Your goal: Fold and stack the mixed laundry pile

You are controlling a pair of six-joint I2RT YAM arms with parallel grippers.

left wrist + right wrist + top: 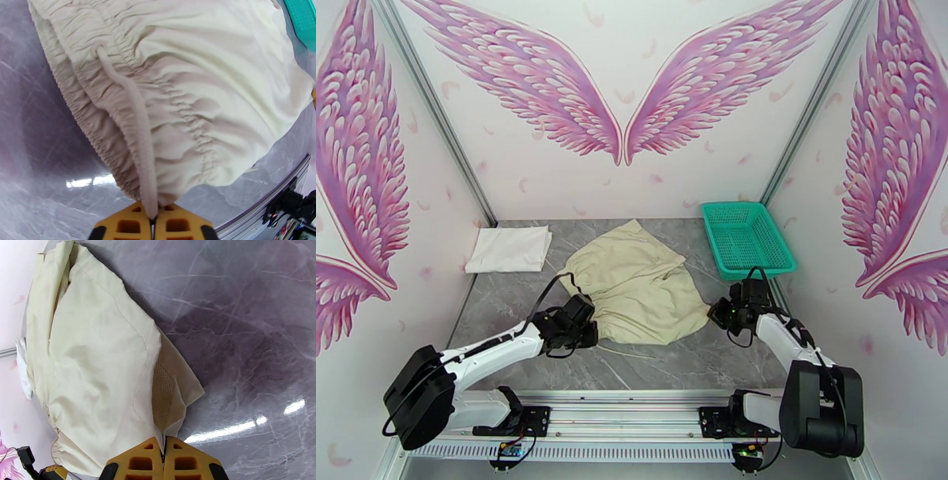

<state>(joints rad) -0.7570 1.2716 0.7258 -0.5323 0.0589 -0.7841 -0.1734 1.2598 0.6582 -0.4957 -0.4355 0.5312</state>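
Fingers on my left (pixel 126 225) clench the cord (pixel 138 130) of the cream garment (pixel 636 284); my right fingers (pixel 142 461) pinch its opposite edge. It lies unfolded on the counter (pixel 671 363), just left of the basket (pixel 735 206). The white shirt (pixel 509 249), farther left, looks already folded.

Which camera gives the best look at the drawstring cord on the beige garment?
Left wrist: the cord runs large and sharp from the gathered waistband down into the shut left gripper. Top external shows it as a thin strand on the table. Right wrist shows the garment's another corner, pinched by the right gripper.
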